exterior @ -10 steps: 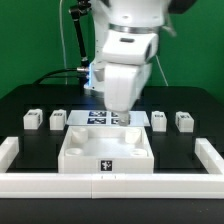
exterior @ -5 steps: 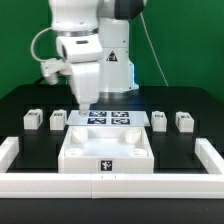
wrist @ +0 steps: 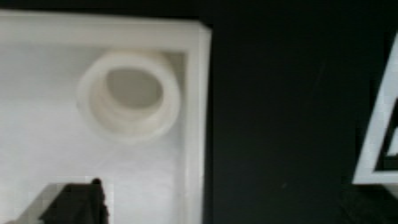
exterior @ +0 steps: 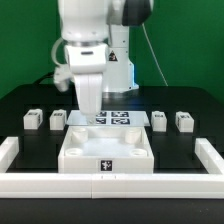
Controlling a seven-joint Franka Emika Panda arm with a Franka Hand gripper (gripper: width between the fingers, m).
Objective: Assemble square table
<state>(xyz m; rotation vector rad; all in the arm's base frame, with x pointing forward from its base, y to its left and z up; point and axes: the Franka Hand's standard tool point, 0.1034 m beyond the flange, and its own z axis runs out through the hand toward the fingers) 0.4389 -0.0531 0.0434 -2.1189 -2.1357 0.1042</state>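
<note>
The white square tabletop (exterior: 105, 150) with its raised rim lies in the middle of the black table. My gripper (exterior: 88, 109) hangs over its back left corner, a finger showing just below the white hand. In the wrist view I see the tabletop's surface (wrist: 54, 150) with a round corner socket (wrist: 130, 95) just below me. One dark fingertip (wrist: 71, 203) stands far to one side, and the jaws hold nothing. Four small white tagged legs lie in a row: two at the exterior view's left (exterior: 33, 119) (exterior: 58, 120), two at its right (exterior: 158, 120) (exterior: 183, 121).
The marker board (exterior: 112, 120) lies behind the tabletop, and its edge shows in the wrist view (wrist: 381, 130). A long white border rail (exterior: 110, 186) runs along the front and up both sides. The green wall is behind.
The arm has swung from above the marker board towards the exterior view's left and come down a little over the tabletop's back left corner. The parts have not moved.
</note>
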